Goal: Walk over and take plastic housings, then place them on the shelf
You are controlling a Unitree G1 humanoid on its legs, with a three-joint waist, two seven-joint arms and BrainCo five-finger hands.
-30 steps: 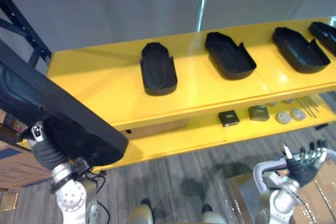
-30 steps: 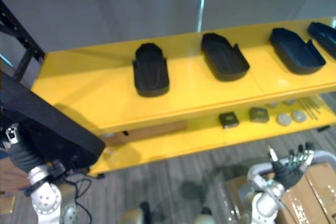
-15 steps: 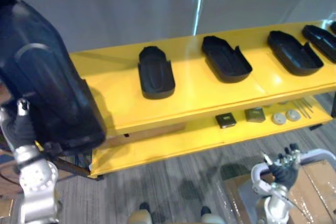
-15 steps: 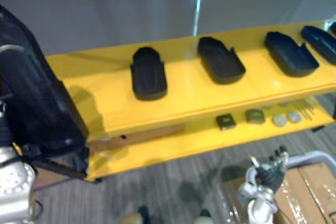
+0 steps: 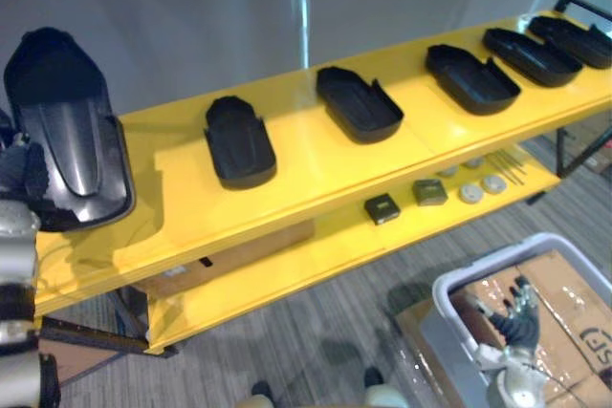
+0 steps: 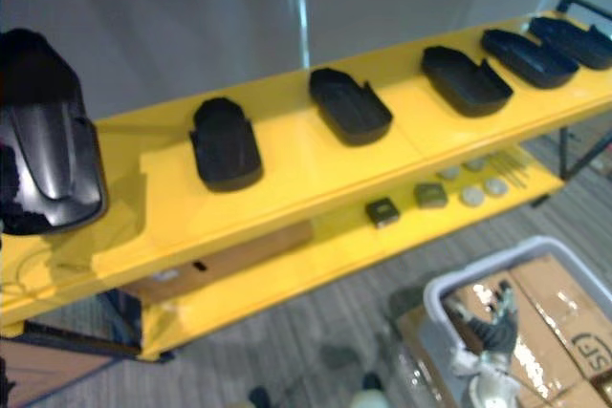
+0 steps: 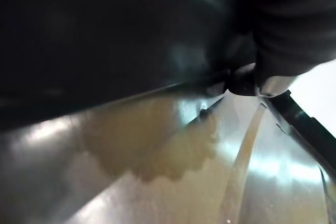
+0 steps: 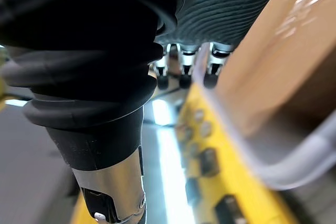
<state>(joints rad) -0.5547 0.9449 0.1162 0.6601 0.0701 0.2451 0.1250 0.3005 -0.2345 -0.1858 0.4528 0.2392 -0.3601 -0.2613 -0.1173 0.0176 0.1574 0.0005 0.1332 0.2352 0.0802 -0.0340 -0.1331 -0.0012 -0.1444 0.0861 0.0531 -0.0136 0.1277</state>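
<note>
My left hand (image 5: 17, 171) is shut on a large black plastic housing (image 5: 67, 140), hollow side up, over the left end of the yellow shelf's top board (image 5: 316, 164). In the left wrist view the housing (image 7: 105, 30) sits just above the glossy board (image 7: 173, 182); I cannot tell if they touch. Several more black housings lie in a row along the board, the nearest (image 5: 239, 140) to the right of the held one, then another (image 5: 359, 102). My right hand (image 5: 516, 317) hangs open, low at the right, holding nothing.
The lower yellow shelf (image 5: 287, 255) carries a small black block (image 5: 382, 208), a grey-green block (image 5: 429, 193), round discs (image 5: 469, 193) and thin rods. A grey bin (image 5: 449, 284) with cardboard boxes (image 5: 564, 284) stands on the carpet under my right hand.
The camera has swung, sliding the shelf leftward in view. My left hand has carried the housing across at about the same height to over the shelf's left end. My right hand sits lower.
</note>
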